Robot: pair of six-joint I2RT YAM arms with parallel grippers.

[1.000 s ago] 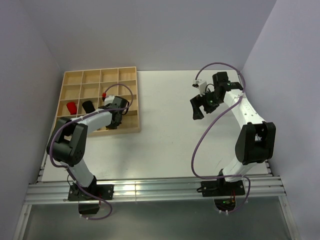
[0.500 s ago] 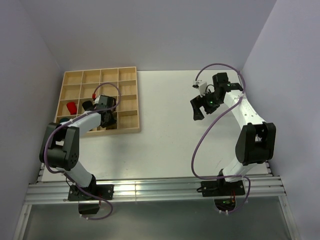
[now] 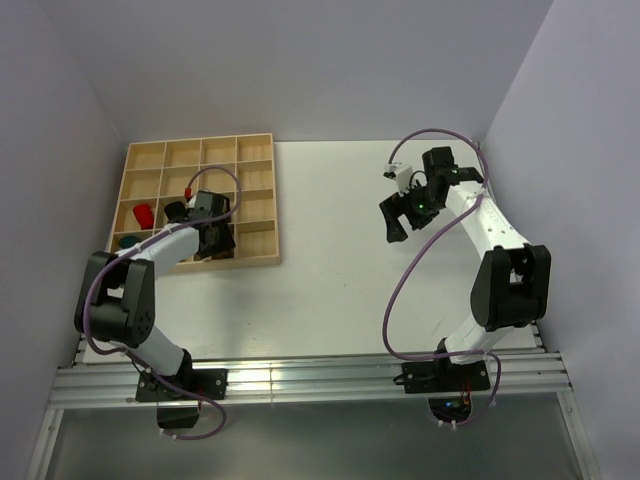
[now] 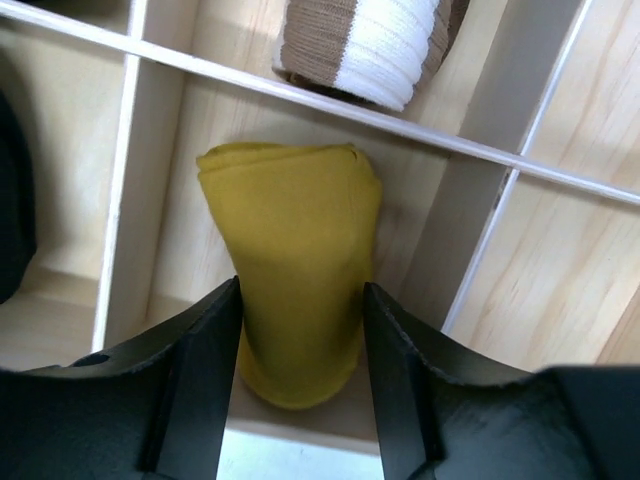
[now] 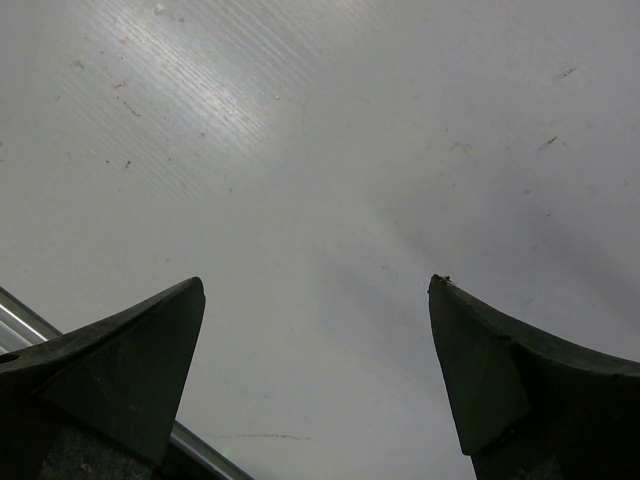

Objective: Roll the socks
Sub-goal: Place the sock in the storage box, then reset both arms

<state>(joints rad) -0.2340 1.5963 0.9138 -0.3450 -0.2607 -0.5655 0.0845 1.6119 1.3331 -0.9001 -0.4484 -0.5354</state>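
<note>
A mustard yellow sock (image 4: 295, 250), rolled into a stubby bundle, lies on the floor of one compartment of the wooden tray (image 3: 271, 200). My left gripper (image 4: 300, 290) straddles it, jaws apart, fingers (image 4: 205, 370) flanking its sides. In the top view the left gripper (image 3: 212, 240) hides this sock. A white and brown rolled sock (image 4: 370, 40) fills the compartment beyond. Red (image 3: 143, 214), black (image 3: 176, 211) and teal (image 3: 128, 241) socks sit in cells to the left. My right gripper (image 3: 400, 215) hangs open over bare table (image 5: 320, 150), nothing between its fingers.
The tray's thin wooden dividers (image 4: 330, 100) stand close around the left fingers. A black sock (image 4: 12, 200) shows at the left edge of the left wrist view. The white tabletop (image 3: 330, 260) spreads between the tray and the right arm.
The left gripper stayed over the same spot in the tray, and its jaws have widened around the mustard sock. The right arm has stayed put.
</note>
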